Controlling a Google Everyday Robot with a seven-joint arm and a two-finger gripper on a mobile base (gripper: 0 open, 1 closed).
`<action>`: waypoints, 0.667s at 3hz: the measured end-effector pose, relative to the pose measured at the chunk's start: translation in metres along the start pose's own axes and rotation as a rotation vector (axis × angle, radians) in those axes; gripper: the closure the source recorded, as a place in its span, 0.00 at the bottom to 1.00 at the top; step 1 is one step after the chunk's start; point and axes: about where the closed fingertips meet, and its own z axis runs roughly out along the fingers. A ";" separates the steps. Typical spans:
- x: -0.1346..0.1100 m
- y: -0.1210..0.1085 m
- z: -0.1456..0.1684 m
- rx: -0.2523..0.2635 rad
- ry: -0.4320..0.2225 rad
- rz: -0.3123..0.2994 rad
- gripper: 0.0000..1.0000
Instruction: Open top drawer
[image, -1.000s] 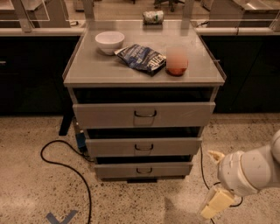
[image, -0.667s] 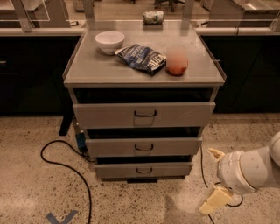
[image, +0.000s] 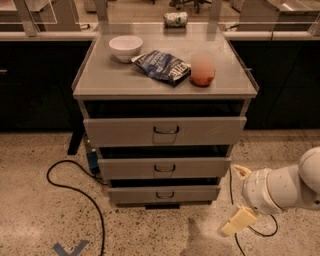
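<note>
Above floor, gripper (image: 240, 196) barely shifted (top drawer (image: 165, 131) unchanged).

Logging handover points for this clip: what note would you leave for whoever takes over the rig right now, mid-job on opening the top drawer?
Gripper: low at the right, near the floor, apart from the cabinet, nothing seen in it.
Top drawer: directly under the cabinet top, its handle at centre, untouched.
Done: no contact with the handle yet.
Left: bring the gripper up to the handle, grasp it, pull the drawer out.
</note>
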 end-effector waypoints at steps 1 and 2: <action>-0.017 -0.055 0.021 0.045 -0.092 0.021 0.00; -0.053 -0.133 0.013 0.139 -0.213 0.052 0.00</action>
